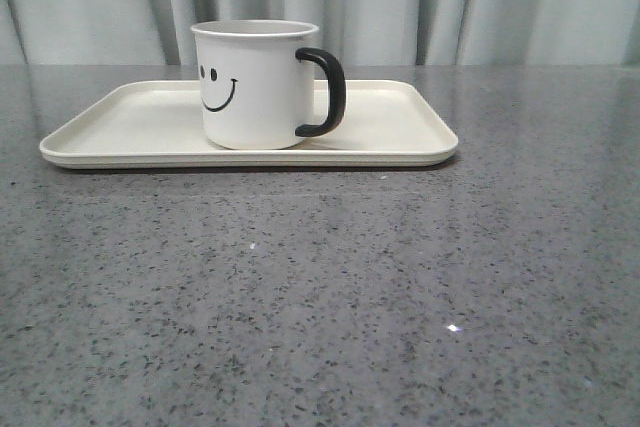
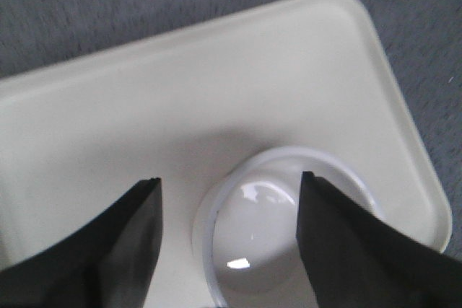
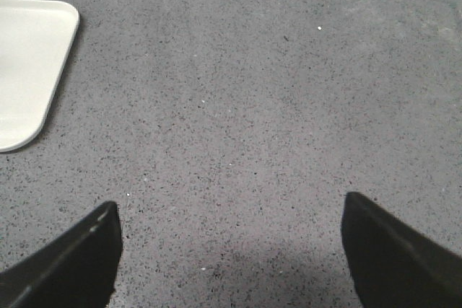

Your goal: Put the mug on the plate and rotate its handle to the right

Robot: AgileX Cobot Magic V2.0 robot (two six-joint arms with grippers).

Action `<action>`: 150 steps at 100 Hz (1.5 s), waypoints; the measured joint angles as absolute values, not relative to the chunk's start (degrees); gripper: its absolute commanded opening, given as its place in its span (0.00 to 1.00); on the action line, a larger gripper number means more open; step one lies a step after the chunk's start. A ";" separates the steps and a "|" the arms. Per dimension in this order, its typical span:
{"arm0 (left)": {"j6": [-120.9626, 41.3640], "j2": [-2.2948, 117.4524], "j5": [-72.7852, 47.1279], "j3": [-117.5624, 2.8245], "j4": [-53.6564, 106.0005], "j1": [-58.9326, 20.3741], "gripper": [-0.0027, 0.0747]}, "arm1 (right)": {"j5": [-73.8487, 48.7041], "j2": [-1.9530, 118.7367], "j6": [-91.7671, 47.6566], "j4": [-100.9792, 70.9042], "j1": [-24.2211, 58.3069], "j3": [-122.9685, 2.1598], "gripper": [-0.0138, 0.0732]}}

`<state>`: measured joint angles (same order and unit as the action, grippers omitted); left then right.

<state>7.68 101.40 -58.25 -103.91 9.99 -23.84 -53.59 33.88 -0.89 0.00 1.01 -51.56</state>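
The plate (image 1: 400, 132) filled mid-frame in the front view, the mug (image 1: 255, 82) standing on it, handle (image 1: 325, 92) facing frame-right. The left wrist view showed the left gripper (image 2: 229, 189) spread, empty, above the mug's rim. The right gripper (image 3: 231, 210) was spread over bare table (image 3: 253, 106).

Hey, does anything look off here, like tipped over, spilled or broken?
Nothing stands out. The mug stands upright on the plate, handle pointing right, empty inside, with no spill or damage showing.
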 measured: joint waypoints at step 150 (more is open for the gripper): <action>7.47 41.84 -48.94 -43.05 1.25 -8.31 0.56 | -53.30 34.17 -0.89 -3.87 1.01 -51.65 0.87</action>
